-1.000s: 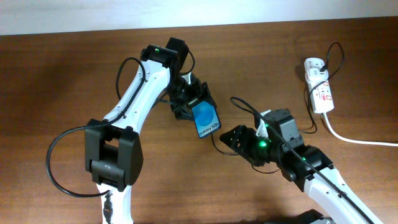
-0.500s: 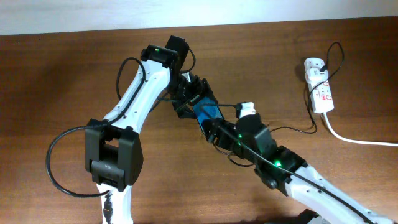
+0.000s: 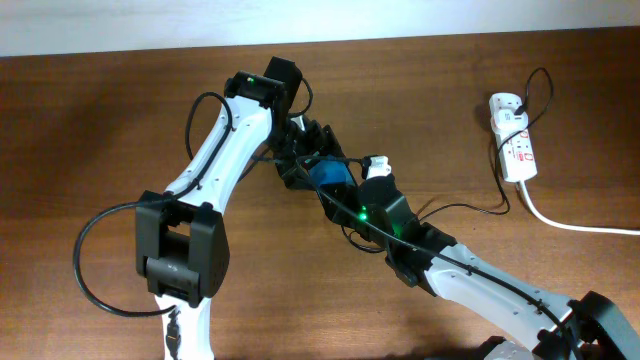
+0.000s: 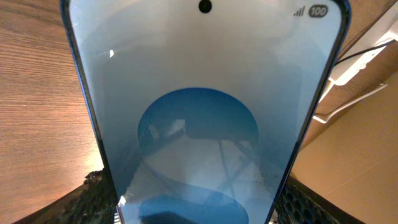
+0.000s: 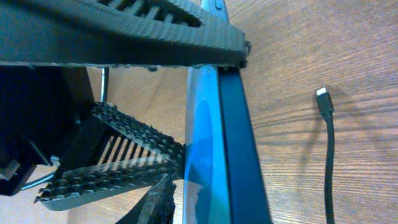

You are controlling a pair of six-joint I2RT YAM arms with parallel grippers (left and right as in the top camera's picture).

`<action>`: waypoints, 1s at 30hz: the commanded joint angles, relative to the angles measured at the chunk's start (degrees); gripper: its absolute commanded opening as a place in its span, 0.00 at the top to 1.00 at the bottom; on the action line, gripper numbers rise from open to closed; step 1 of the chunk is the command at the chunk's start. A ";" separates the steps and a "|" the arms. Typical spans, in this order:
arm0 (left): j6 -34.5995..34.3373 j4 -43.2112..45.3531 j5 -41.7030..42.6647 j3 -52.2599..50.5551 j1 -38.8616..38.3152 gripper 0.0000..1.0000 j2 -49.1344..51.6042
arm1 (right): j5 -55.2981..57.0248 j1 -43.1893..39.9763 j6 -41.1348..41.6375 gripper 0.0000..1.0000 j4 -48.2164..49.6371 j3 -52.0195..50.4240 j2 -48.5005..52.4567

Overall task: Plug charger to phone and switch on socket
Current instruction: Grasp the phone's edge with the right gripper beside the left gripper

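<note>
The phone [image 3: 330, 173] is held up off the table, and my left gripper [image 3: 314, 160] is shut on its two long edges. In the left wrist view its blue screen [image 4: 199, 124] fills the frame, with a ribbed finger [image 4: 93, 196] at each lower corner. My right gripper [image 3: 343, 197] has come up against the phone's lower end. The right wrist view shows the phone [image 5: 208, 143] edge-on between its jaws, one fingertip [image 5: 158, 199] pressed on the screen side. The charger [image 3: 470, 208] lies loose on the table, its plug tip [image 5: 323, 99] to the right of the phone. The socket [image 3: 512, 138] is at the far right.
A thick white cord [image 3: 575, 224] runs from the socket to the right edge. The left arm [image 3: 215, 150] crosses the table's middle left, and the right arm [image 3: 470, 280] reaches in from the lower right. A pale wall borders the far edge.
My right gripper has swung left and toward the far side to the phone's lower end and has narrowed its jaws round it. The left gripper has kept the phone.
</note>
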 commanded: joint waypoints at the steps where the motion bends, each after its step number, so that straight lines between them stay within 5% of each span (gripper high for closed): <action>1: -0.48 -0.15 2.19 0.11 -0.07 0.59 -1.40 | 0.31 0.28 -0.57 0.73 1.86 0.50 0.46; 6: -0.48 -0.31 2.60 0.11 -0.07 0.58 -1.40 | 3.32 0.28 -0.57 0.73 2.32 0.52 0.46; 11: -0.48 -0.31 2.60 0.11 -0.07 0.58 -1.40 | 3.30 0.28 -0.57 0.95 2.69 0.52 0.46; 14: -0.46 -0.31 2.58 0.11 -0.07 0.56 -1.40 | 3.28 0.28 -0.57 0.96 2.67 0.52 0.46; 25: -0.24 -0.07 2.01 0.11 0.39 0.21 -1.40 | 2.64 0.28 -0.57 0.96 1.90 0.52 0.46; 27: 0.68 -0.07 0.15 0.11 2.10 0.00 -1.40 | 2.67 0.26 -0.57 0.96 1.57 0.52 0.46; 30: 2.43 -0.07 0.26 0.11 4.31 0.01 -1.42 | 3.34 0.24 -0.57 0.96 1.57 0.52 0.46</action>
